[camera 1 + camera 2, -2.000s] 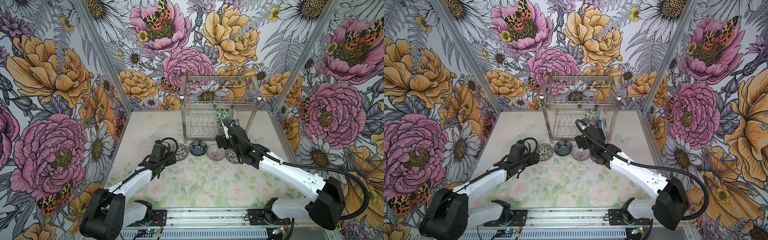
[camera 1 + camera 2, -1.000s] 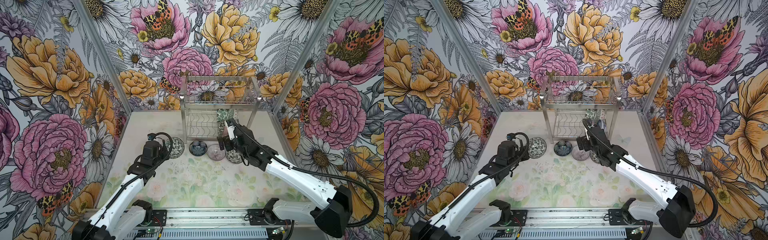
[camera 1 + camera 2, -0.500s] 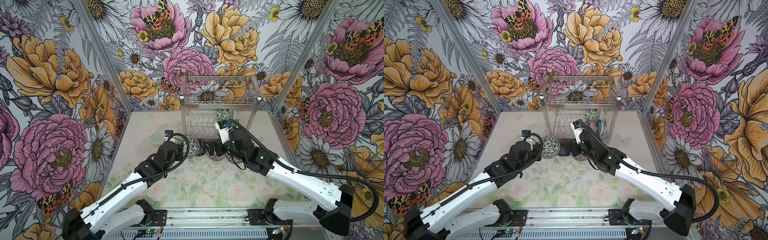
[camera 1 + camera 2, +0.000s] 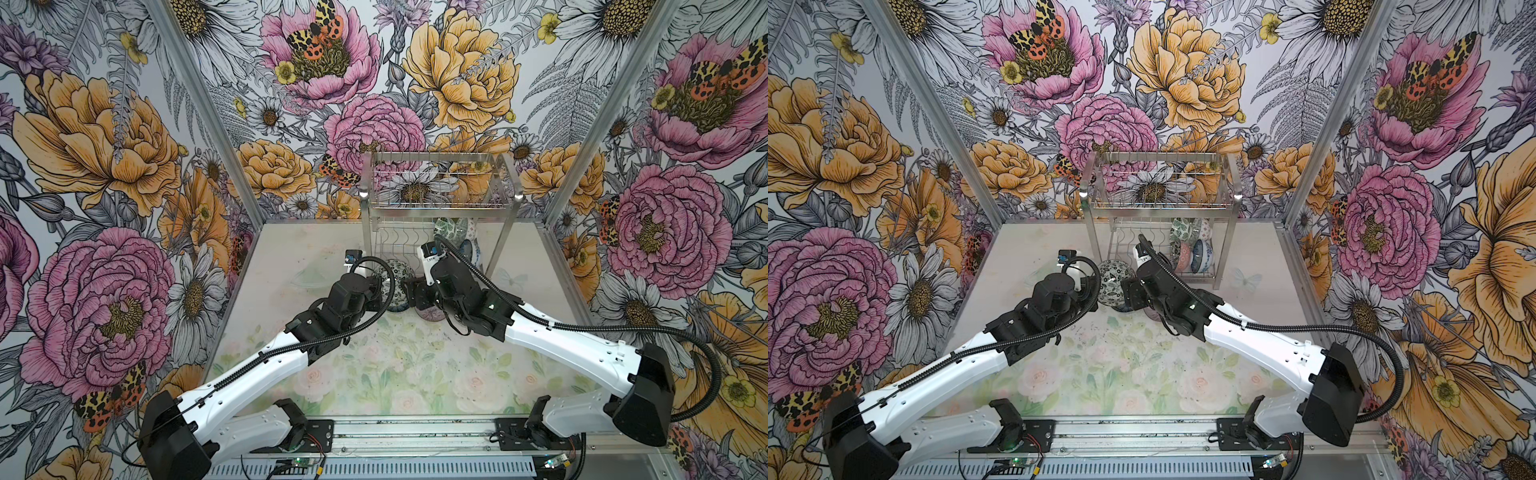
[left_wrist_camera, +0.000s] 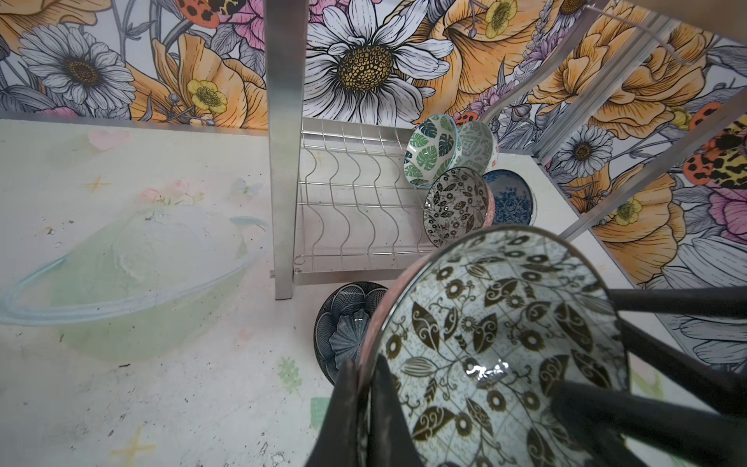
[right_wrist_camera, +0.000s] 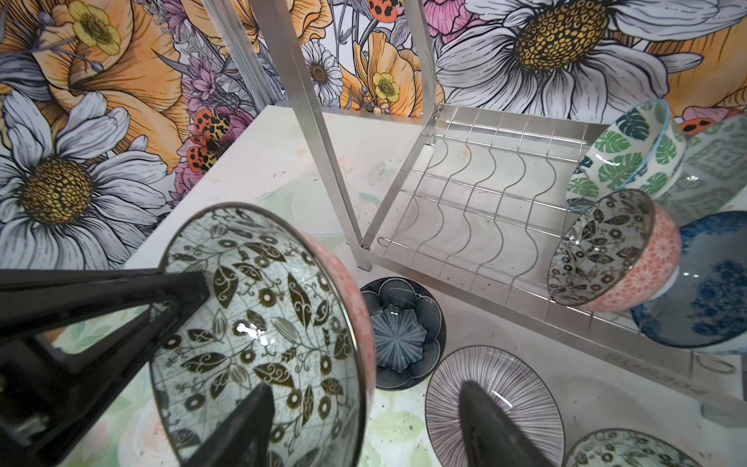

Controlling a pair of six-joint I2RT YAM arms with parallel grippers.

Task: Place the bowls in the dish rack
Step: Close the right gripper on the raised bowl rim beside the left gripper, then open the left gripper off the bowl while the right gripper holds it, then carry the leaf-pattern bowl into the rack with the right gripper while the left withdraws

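The left end effector [image 5: 364,364] is clamped on the rim of a round ceramic bowl with black leaves on its pale inside and a pink outside [image 5: 485,343]. One finger [image 5: 339,424] lies on the outer wall and its mate on the inside. This leaf bowl [image 4: 1112,281] hangs tilted on edge above the pale flower-printed worktop [image 4: 374,374]. It is just in front of the shiny two-tier steel wire dish rack [image 4: 440,199], between the two wrists in both top views.

The right end effector [image 6: 364,386] meets the same bowl from the opposite side with its jaws apart. One finger [image 6: 238,436] lies over the bowl's inside and the other [image 6: 485,432] stands outside the rim. Neither visibly presses the ceramic.

At the right end of the rack's lower tier, four bowls stand on edge among the wavy wire dividers:
- a white bowl with green leaves [image 5: 430,155];
- a grey-green patterned bowl [image 5: 479,149] behind it;
- a second black-leaf bowl with a pink outside [image 6: 598,250];
- a blue floral bowl [image 6: 715,291] behind that one.

On the worktop in front of the rack, a dark navy bowl with a scalloped pattern [image 6: 400,331] sits upright. Just beside it is a pale bowl with fine pink lines [image 6: 509,404]. Part of another black-leaf bowl [image 6: 630,449] shows at the edge of the right wrist view.
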